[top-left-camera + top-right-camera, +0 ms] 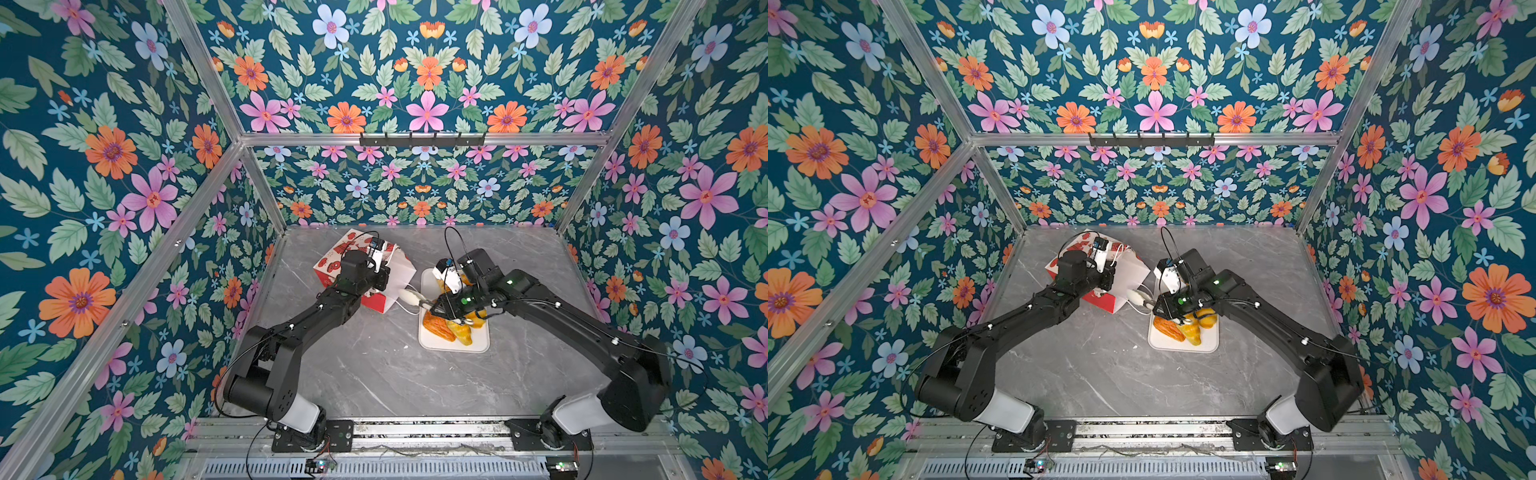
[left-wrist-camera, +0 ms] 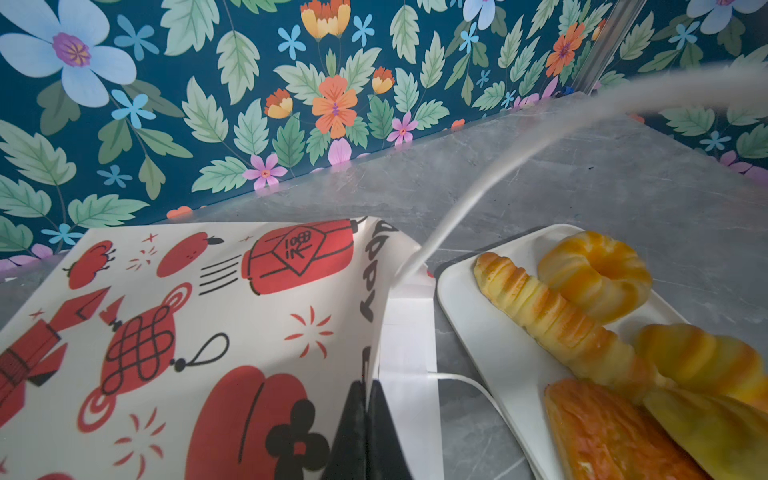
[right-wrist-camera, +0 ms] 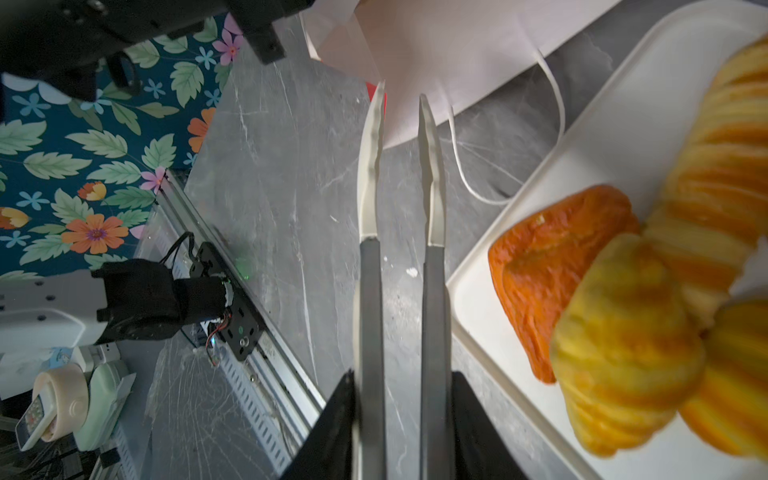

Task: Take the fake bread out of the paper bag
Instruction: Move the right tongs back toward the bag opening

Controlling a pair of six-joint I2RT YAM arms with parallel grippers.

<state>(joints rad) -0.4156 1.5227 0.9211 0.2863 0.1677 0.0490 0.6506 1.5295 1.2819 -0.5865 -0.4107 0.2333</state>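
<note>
The left tool (image 2: 366,390) is clamped tight on the rim of the paper bag (image 2: 208,311), its two black fingers pinching the white paper edge. The bag's printed face with red lanterns and knots spreads out on the tool's far side. Its inside cannot be seen. One thin cord handle (image 2: 461,380) trails from just beside this tool across the grey worktop (image 1: 374,374) to the tray's rim.

Right of that, the right tool (image 3: 401,395) grips a pair of tongs (image 3: 370,291) by the metal arms. The pale tong tips stand a narrow gap apart with nothing between them. They reach out ahead of the tool over the worktop, close to the bag's white edge.

Just beside the right tool, on its side away from the bag, lies the white tray (image 3: 482,324). The fake bread (image 3: 623,332) is heaped on it: a ring, a long ridged twist, a croissant and an orange flaky puff, touching one another.
</note>
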